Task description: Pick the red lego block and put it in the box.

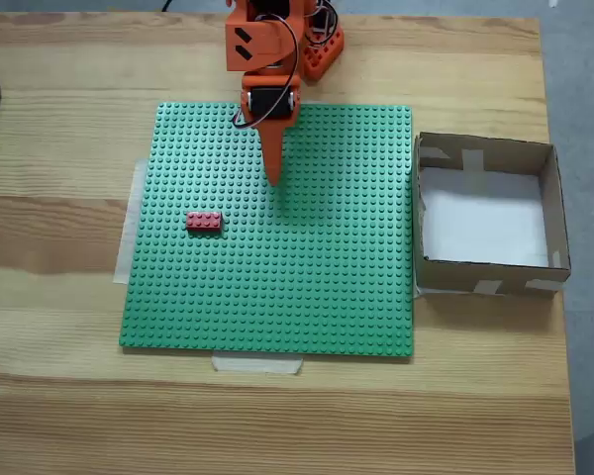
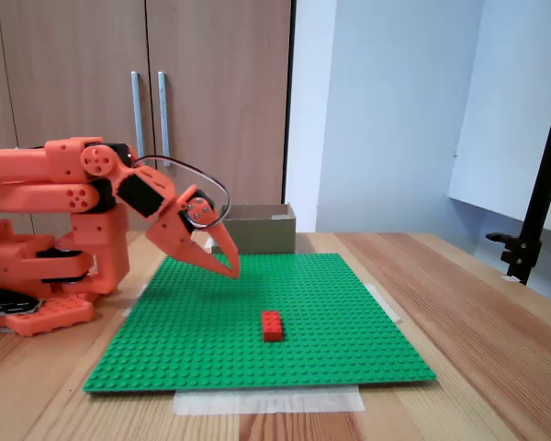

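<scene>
The orange tool [image 2: 228, 262] hung empty and pretty much closed over the taped-down green baseplate [image 1: 307, 287], red lego block [image 1: 204, 222] untouched, box [image 1: 554, 198] waiting alongside.

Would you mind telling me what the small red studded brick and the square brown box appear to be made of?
The small red studded brick looks like moulded plastic: smooth, evenly coloured, with crisp studs. The square brown box appears to be matte cardboard, judging by its thin folded walls and pale tape patches; its white floor may be paper.
</scene>
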Robot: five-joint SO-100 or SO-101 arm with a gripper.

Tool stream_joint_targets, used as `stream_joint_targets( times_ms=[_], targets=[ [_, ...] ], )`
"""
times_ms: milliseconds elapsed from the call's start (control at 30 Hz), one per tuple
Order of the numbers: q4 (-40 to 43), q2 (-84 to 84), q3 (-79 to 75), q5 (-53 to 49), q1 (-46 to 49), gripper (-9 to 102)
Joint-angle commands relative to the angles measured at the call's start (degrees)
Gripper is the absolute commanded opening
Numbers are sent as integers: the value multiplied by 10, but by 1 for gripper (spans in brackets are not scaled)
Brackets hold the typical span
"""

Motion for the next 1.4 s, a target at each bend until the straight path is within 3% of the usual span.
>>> stream_joint_targets(
  times_ms=[0, 1367],
  targets=[
    [-6, 4, 6, 4, 3, -1],
    [4, 0, 0, 2, -2, -1]
  ],
)
